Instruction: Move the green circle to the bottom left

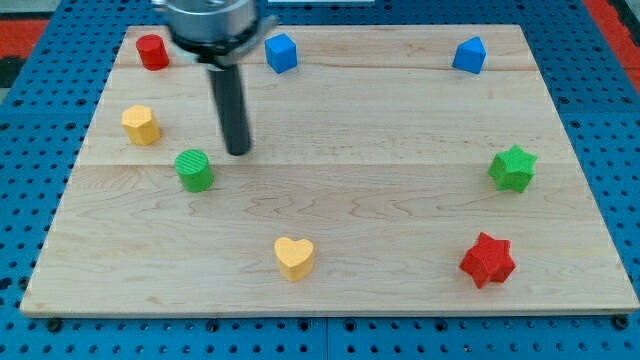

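Observation:
The green circle (194, 169) stands on the wooden board (400, 210) at the view's left, a little above mid-height. My tip (238, 152) rests on the board just to the upper right of the green circle, a small gap apart from it. The rod rises from there to the arm's round end at the view's top.
A yellow block (141, 124) lies up-left of the green circle. A red cylinder (152, 51) is at the top left. Blue blocks sit at the top (281, 52) and top right (468, 55). A yellow heart (294, 257), a green star (513, 168) and a red star (487, 260) lie elsewhere.

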